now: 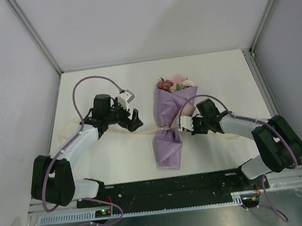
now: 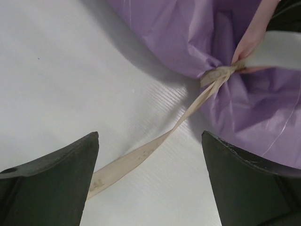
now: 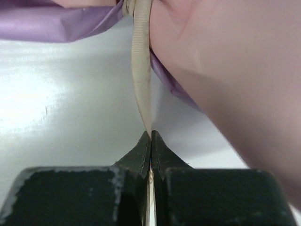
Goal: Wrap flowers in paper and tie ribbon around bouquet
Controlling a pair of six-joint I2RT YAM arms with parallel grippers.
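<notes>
Bouquet [image 1: 167, 108]: lilac cone, waist cinched by ribbon [image 2: 141, 153].
Right end effector [image 3: 151, 137]: pinching ribbon, clear only in wrist view.
Left end effector [image 2: 150, 136]: jaws spread.

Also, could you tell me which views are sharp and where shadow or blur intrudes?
Top external: evenly lit and sharp, little shadow around the bouquet. Left wrist: ribbon crisp, a soft shadow on the table beside the purple paper. Right wrist: the pink flap blurs up close, the ribbon's weave is sharp.
</notes>
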